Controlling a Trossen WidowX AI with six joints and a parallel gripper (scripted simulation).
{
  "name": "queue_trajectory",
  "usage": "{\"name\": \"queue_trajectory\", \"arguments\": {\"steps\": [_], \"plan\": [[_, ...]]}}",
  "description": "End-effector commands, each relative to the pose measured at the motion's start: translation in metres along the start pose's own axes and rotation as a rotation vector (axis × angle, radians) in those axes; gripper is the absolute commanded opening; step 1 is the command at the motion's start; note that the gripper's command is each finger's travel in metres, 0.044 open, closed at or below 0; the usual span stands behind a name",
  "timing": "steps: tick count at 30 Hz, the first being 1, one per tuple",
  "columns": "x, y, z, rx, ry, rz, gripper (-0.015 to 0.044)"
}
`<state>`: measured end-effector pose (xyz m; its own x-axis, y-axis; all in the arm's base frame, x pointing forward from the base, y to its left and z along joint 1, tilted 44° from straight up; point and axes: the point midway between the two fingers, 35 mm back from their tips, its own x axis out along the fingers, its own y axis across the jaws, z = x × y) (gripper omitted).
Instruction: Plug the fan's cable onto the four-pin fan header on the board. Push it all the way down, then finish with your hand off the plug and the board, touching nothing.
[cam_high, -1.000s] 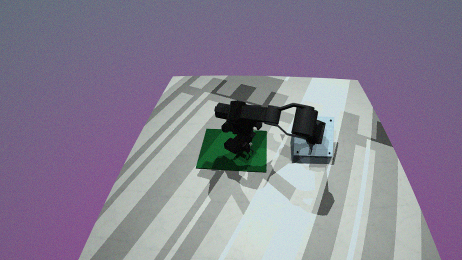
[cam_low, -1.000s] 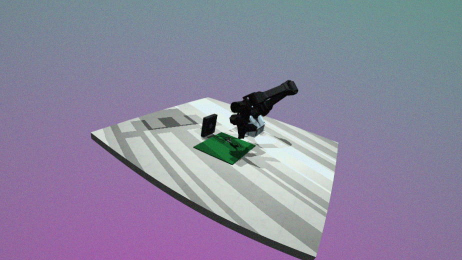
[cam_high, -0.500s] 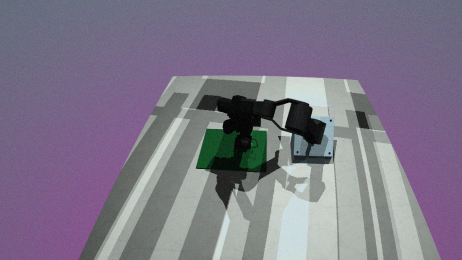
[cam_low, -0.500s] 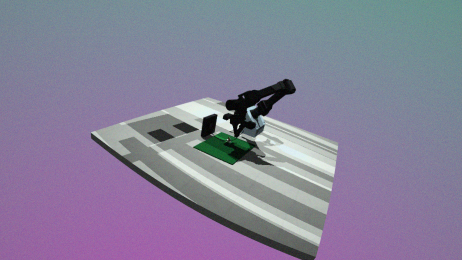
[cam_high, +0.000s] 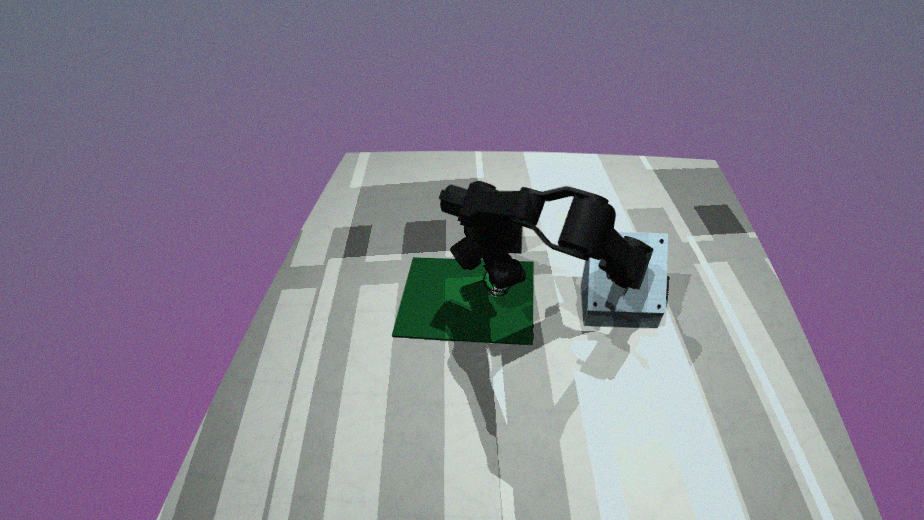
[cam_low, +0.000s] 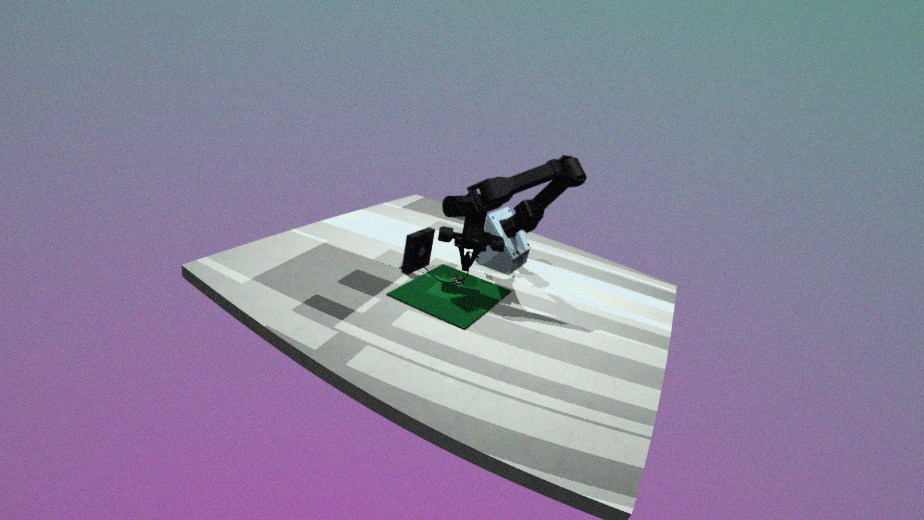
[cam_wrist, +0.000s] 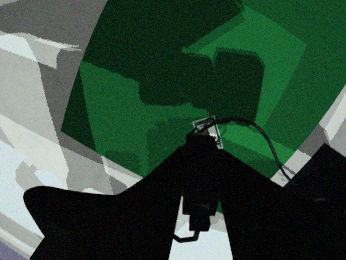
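One board: green, flat on the striped table (cam_high: 407, 413) (cam_low: 517, 394)
Gripper (cam_low: 465, 266) (cam_wrist: 202, 142): nearly closed, pinching the dark plug (cam_wrist: 200, 205)
Plug: over the board (cam_high: 420, 297) (cam_low: 446, 310) (cam_wrist: 285, 65), right near the header (cam_wrist: 216, 136)
Fan (cam_low: 418, 250): upright beside the board

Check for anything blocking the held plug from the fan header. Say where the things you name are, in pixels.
No separate object visibly blocks it. In the wrist view, the cable (cam_low: 439, 278) (cam_wrist: 266, 134) crosses the header (cam_high: 494, 293) (cam_low: 457, 280) (cam_wrist: 218, 139); the gripper (cam_high: 495, 283) (cam_low: 465, 269) (cam_wrist: 200, 154) hides whether it obstructs.

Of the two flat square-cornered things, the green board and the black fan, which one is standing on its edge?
The black fan: it stands upright beside the green board, which lies flat.
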<state>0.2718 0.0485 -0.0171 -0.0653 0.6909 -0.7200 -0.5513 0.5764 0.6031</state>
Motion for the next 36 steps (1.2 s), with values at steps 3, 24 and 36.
{"name": "queue_trajectory", "arguments": {"steps": [3,24,36], "plan": [[0.0011,-0.0084,-0.0076,-0.197,0.004,0.0,0.0],[0.0003,-0.0136,-0.0096,-0.394,0.003,0.002,0.0],[0.0004,-0.0124,-0.0076,-0.394,0.003,0.002,0.0]]}}
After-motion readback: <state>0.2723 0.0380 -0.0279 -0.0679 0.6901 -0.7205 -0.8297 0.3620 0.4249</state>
